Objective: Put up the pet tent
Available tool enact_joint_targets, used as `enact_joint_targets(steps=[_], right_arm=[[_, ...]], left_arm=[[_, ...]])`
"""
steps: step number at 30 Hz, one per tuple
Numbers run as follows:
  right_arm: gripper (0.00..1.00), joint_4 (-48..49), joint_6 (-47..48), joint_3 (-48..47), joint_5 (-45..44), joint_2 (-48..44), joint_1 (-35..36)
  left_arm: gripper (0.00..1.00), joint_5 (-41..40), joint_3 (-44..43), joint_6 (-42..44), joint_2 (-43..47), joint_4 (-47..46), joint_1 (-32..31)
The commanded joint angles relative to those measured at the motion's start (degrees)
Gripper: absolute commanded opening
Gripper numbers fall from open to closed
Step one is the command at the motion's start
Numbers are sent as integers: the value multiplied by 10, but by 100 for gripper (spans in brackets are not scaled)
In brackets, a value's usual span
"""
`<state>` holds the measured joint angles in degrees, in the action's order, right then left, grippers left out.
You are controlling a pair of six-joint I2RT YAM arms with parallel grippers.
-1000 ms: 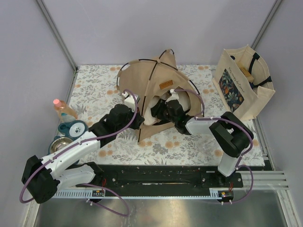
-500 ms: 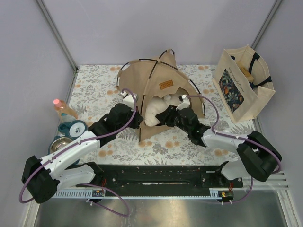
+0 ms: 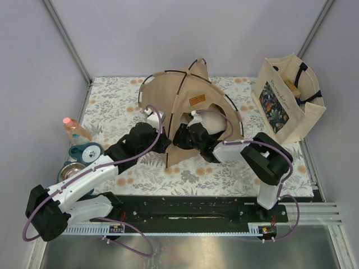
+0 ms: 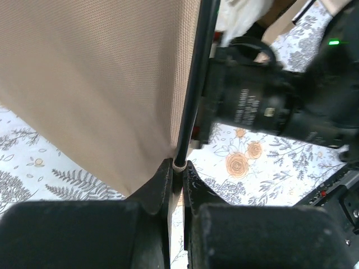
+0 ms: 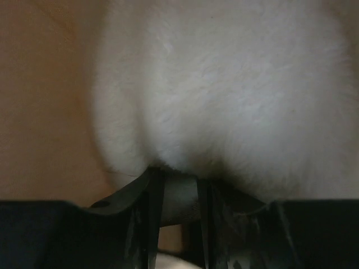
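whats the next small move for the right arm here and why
Probably ease the right gripper a little deeper into the pet tent, pushing the white cushion further inside. Its fingers seem to pinch the cushion's edge at the doorway, and the left gripper is shut on the black pole beside the opening, which should brace the tent.

The surface is covered with a white cloth printed with grey leaves and orange flowers; a tan canvas tent with thin black poles stands mid-surface, towards the far edge; a beige tote bag with a dark floral panel stands upright at the right edge; along the left edge sit an amber bottle with a pink cap, a round teal container with a white paw print, and a steel bowl nearest the front.
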<state>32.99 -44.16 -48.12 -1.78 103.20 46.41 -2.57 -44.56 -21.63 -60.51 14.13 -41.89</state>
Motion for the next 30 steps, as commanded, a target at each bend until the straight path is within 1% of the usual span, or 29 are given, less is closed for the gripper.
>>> enact_joint_targets(steps=[1, 2, 4, 6, 7, 8, 11, 12, 13, 15, 18, 19, 20, 21, 22, 25, 26, 27, 28, 30], right_arm=[[40, 1, 11, -65, -12, 40, 13], [43, 1, 10, -70, -15, 46, 14], [44, -3, 1, -75, -16, 53, 15], [44, 1, -7, -61, -12, 46, 16], [45, 2, -12, -48, -16, 33, 16], [46, 1, -15, -27, -25, 12, 17], [52, -22, -15, 38, -66, -65, 17], [55, -41, -11, 57, -82, -97, 17], [57, -56, -5, 72, -99, -131, 17], [64, -98, 8, 94, -126, -196, 17], [73, -176, 30, 110, -161, -294, 17], [75, -206, 36, 110, -172, -322, 17], [78, -240, 43, 110, -186, -353, 17], [82, -266, 52, 111, -196, -384, 17], [84, -298, 63, 111, -210, -408, 16], [90, -388, 92, 109, -256, -492, 15], [91, -411, 106, 102, -276, -516, 15], [93, -434, 122, 95, -288, -534, 13], [94, -455, 136, 86, -294, -551, 11], [95, -490, 162, 65, -284, -575, 3]], left_arm=[[0, 63, -17, -20, 12, -26, -2], [0, 66, -17, -19, 14, -30, -2], [0, 70, -15, -21, 15, -36, -3], [0, 56, -16, -24, 14, -35, -3], [0, 36, -19, -25, 14, -27, -3], [0, 28, -23, -26, 13, -19, -3], [6, -29, -28, -27, 14, -4, -3], [8, -38, -28, -27, 17, -2, -3], [13, -46, -29, -27, 19, -2, -2], [16, -55, -30, -28, 22, -1, -3], [24, -60, -33, -27, 29, 3, -2], [29, -60, -37, -25, 31, 6, -2], [36, -61, -38, -25, 35, 11, -2], [46, -66, -40, -24, 39, 14, -2], [50, -68, -40, -25, 45, 18, -2], [71, -78, -35, -24, 65, 21, -2], [76, -81, -32, -25, 73, 19, -2], [80, -80, -27, -25, 79, 12, -2], [82, -75, -21, -24, 84, 5, -3], [84, -47, -5, -14, 88, -35, -2]])
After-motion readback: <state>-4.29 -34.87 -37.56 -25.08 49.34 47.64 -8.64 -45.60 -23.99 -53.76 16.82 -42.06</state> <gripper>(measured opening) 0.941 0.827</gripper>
